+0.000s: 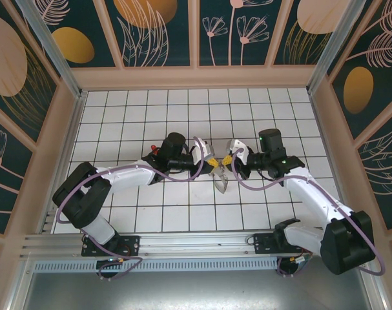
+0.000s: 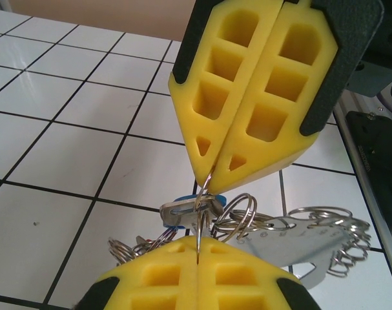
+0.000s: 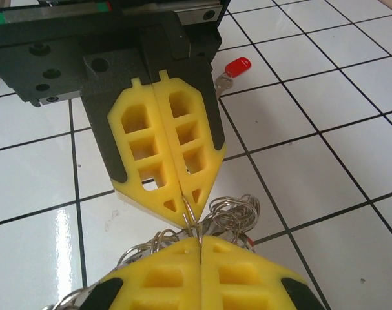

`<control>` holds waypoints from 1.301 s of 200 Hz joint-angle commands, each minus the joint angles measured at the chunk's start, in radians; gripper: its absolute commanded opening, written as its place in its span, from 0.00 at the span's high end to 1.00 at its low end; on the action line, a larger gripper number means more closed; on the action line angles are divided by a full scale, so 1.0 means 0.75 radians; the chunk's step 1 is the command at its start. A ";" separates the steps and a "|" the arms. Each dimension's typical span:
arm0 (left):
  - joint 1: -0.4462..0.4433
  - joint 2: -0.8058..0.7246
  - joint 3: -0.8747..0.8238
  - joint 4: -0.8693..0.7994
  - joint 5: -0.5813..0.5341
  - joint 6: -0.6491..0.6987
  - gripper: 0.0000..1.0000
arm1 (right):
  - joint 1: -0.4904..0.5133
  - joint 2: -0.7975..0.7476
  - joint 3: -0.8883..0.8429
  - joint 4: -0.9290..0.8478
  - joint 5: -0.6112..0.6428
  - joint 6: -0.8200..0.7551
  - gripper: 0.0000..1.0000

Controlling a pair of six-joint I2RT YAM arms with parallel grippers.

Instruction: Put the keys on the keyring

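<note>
Both arms meet mid counter [image 1: 131, 116]. The left pincer [image 2: 199, 258] and right pincer [image 2: 214, 166] sit tip to tip, each pressed together and pinching the thin wire of the keyring [image 2: 234, 219]. The ring is lifted off the tiles between them, with its small silvery loops and a flat metal tag [image 2: 292, 248] dangling below. A silvery piece with a blue bit [image 2: 183, 208] hangs on the wire by the tips; can't tell if it's a key. One red key [image 3: 237, 66] lies flat on the tiles behind the left pincer [image 3: 186, 197], well apart from the ring and not threaded. The step looks like steadying or prying the ring. To do it well, keep one pincer clamped on the wire so the ring holds its pose. Free the other one slowly so the fringe doesn't swing. Grip the key by its red head, leaving the hole clear. Bring the hole straight to the wire's open end. The wire is thin and slippery, so a twist between the tips could make it pop out; the right pincer [image 3: 201, 252] should avoid pulling sideways.
</note>
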State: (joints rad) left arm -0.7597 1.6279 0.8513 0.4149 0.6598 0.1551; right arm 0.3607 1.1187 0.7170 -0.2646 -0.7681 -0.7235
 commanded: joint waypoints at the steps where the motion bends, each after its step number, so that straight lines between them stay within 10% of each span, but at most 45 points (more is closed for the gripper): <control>1: -0.006 -0.001 0.041 0.056 -0.009 -0.021 1.00 | -0.004 -0.040 -0.031 0.035 -0.047 0.045 1.00; 260: -0.006 0.008 0.056 0.056 0.037 0.007 1.00 | 0.010 0.007 -0.022 0.138 -0.063 0.109 1.00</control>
State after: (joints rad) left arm -0.7597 1.6283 0.8532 0.4152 0.6537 0.1413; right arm 0.3611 1.1057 0.6991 -0.1852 -0.8124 -0.6537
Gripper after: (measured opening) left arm 0.058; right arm 0.052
